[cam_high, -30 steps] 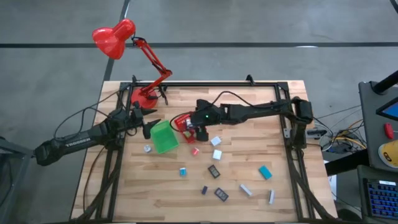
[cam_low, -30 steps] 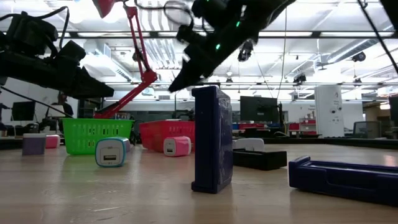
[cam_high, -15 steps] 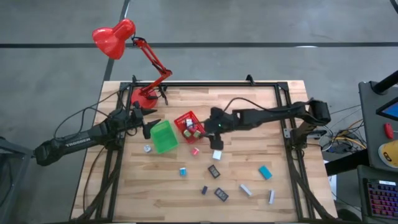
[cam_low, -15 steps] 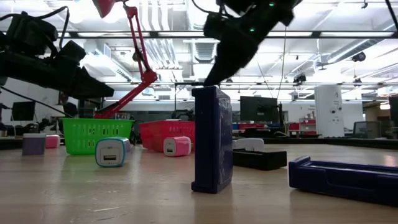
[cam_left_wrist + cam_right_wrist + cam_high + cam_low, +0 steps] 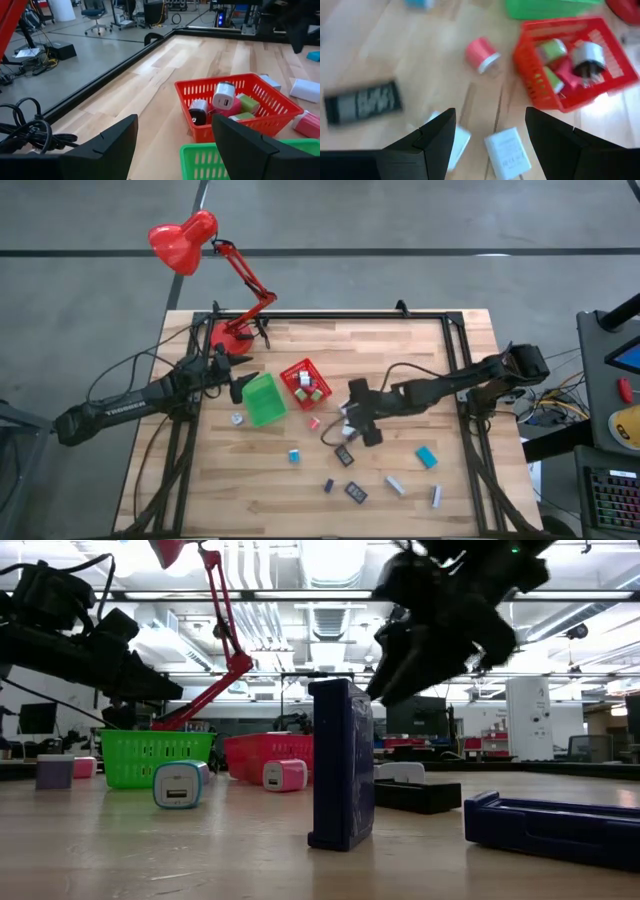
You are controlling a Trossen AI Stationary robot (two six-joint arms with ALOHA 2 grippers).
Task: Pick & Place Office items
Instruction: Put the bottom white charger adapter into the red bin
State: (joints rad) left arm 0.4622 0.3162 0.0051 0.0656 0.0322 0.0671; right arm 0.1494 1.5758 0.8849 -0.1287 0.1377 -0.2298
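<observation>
Office items: small blocks, chargers and black pieces, part sorted, part loose on the wooden surface [image 5: 420, 345]; left claw [image 5: 238, 370] waits at the left edge just beside the green bin [image 5: 264, 399], fingers apart, nothing between them; red bin [image 5: 306, 383] next to the green one already holds several pieces, a white plug and green and pink blocks among them; loose stock lies right of and below the bins: a red-and-white piece [image 5: 314, 422], a white charger [image 5: 509, 152], a black rectangular piece [image 5: 345, 455], a teal block [image 5: 427, 457], grey-white sticks near the front edge; right claw [image 5: 352, 420] hangs empty above the white charger, fingers apart; step in hand, by judgement: reaching for the next pick; next move calls for descending squarely so the fingers straddle the charger, closing, then carrying it to a bin.
</observation>
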